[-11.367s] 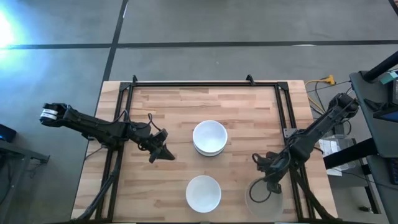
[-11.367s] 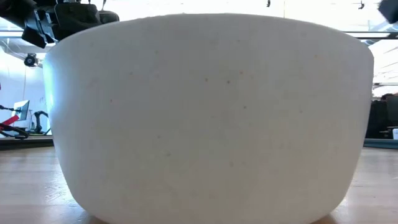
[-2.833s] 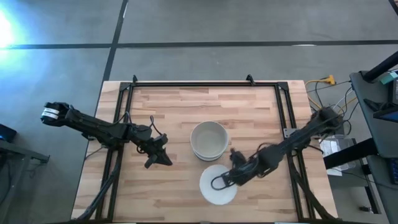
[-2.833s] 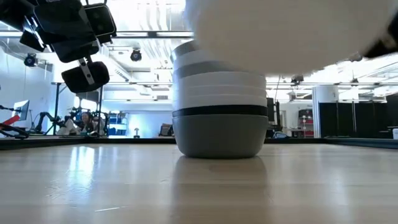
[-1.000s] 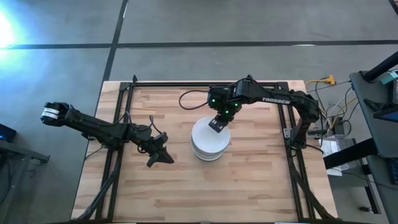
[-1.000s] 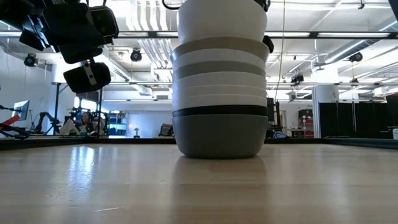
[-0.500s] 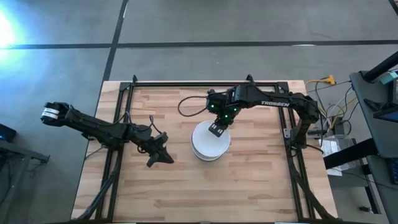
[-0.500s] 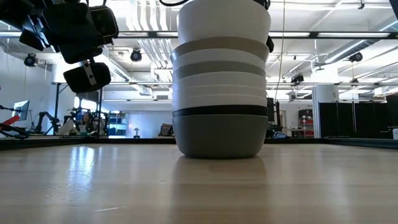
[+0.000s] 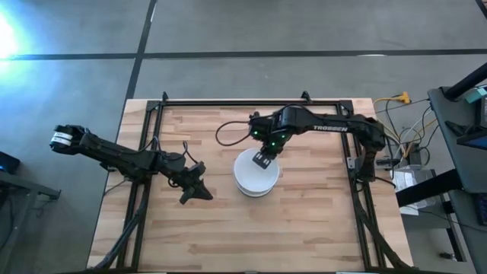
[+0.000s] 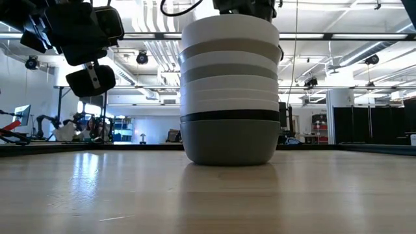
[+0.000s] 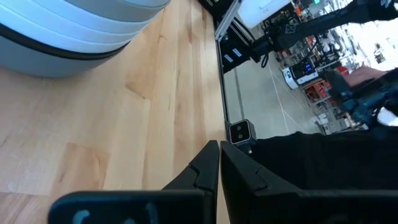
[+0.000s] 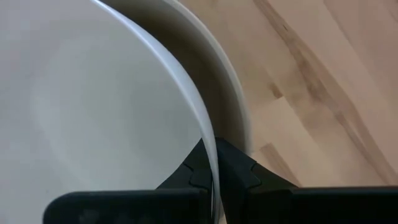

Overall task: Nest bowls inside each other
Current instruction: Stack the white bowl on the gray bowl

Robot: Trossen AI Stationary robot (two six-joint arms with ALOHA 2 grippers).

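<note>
Table: I see a pale butcher-block top (image 9: 205, 228) with a black frame along its edges, standing on a grey concrete floor (image 9: 228, 30).
Room: in the low view, an open hall with ceiling lights and dark racks beyond the far edge; small equipment shows far off at 9 o'clock.
Bowls: one nested stack (image 10: 229, 91) stands at the table's centre; from above the top white bowl (image 9: 254, 176) shows, with a lower rim peeking out beneath it. In the low view I read a dark grey bowl at the bottom, a black band above it, then white and grey-beige rims.
Right gripper: (image 9: 263, 159) sits over the stack's rim at 12 o'clock. In its wrist view the fingers (image 12: 233, 168) pinch the thin rim of the top white bowl, one inside and one outside.
Left gripper: (image 9: 199, 193) hangs at 9 o'clock from the stack, well apart from it, fingers (image 11: 205, 171) pressed together on nothing.
Hidden: I cannot count the bowls; lower rims overlap.
Cut off: in the low view the right gripper is clipped by the top edge, and the left arm (image 10: 71, 32) shows only partly.
</note>
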